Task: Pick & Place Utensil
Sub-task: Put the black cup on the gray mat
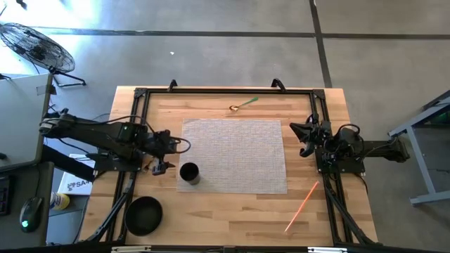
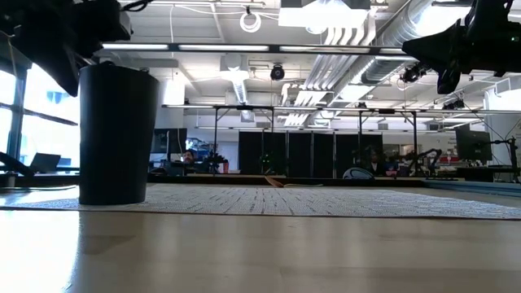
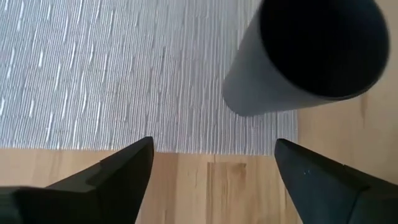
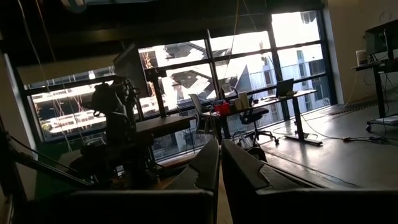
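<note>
On the wooden surface lies a grey woven placemat, and at its near left corner stands a dark cup, upright, its base wholly on the mat; the left gripper hangs just beside the cup at the mat's left edge, its arm reaching in low from the left, fingers spread wide with nothing between them; the cup sits just ahead of the fingertips, apart from them; the right gripper waits at the mat's right edge, raised and level, its fingers pressed together and empty; a green-handled spoon lies on bare wood beyond the mat's far edge, well apart from both grippers; an orange stick lies slantwise near the right front corner; a black bowl sits at the left front; most of the mat lies bare between the arms.
</note>
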`<action>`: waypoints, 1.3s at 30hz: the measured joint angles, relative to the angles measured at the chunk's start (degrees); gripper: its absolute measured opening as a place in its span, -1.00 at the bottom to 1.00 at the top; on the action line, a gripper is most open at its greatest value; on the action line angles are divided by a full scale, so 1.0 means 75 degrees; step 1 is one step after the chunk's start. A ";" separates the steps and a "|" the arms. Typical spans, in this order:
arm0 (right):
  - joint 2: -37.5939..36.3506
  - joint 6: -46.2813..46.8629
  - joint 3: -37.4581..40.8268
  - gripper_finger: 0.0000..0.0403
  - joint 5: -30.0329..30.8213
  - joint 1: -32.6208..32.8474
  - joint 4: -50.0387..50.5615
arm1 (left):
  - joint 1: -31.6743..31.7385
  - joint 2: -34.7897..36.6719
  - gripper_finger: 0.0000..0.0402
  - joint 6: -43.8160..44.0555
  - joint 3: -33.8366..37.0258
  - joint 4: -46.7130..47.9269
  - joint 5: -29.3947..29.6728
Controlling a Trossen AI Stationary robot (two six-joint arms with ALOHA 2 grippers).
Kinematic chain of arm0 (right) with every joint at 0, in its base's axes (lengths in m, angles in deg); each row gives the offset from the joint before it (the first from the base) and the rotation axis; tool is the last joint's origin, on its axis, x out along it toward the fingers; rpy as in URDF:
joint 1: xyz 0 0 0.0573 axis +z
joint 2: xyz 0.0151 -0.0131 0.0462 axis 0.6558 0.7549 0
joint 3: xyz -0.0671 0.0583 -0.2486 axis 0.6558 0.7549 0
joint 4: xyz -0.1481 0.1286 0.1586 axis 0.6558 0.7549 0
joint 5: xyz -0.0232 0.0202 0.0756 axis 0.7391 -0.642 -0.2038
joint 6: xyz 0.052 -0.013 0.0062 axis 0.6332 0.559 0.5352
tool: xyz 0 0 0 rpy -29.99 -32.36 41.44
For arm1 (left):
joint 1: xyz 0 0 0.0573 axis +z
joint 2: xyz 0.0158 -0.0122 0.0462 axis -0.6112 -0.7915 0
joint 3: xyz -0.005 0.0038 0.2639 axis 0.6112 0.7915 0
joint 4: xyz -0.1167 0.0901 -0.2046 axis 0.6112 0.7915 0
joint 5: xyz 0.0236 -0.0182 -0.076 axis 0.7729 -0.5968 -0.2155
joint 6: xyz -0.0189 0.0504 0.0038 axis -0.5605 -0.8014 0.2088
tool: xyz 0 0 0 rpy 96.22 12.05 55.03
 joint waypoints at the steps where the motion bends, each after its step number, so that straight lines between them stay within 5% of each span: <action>1: 0.0000 0.0000 0.0001 -0.94 0.0000 -0.0001 0.0008 | -0.0100 -0.0001 0.68 -0.0030 0.0000 -0.0068 0.0075; 12: 0.0000 0.0000 0.0000 -0.94 0.0000 0.0000 0.0118 | -0.1597 0.0000 0.74 0.0838 0.0985 -0.1282 0.0943; 25: 0.0000 0.0000 0.0000 -0.94 0.0000 -0.0003 0.0116 | -0.2707 -0.0036 0.74 0.1422 0.3062 -0.4918 0.1859; 39: 0.0003 0.0000 0.0000 -0.94 0.0000 -0.0002 0.0155 | -0.3506 -0.1560 0.74 0.1515 0.4065 -0.8391 0.3476</action>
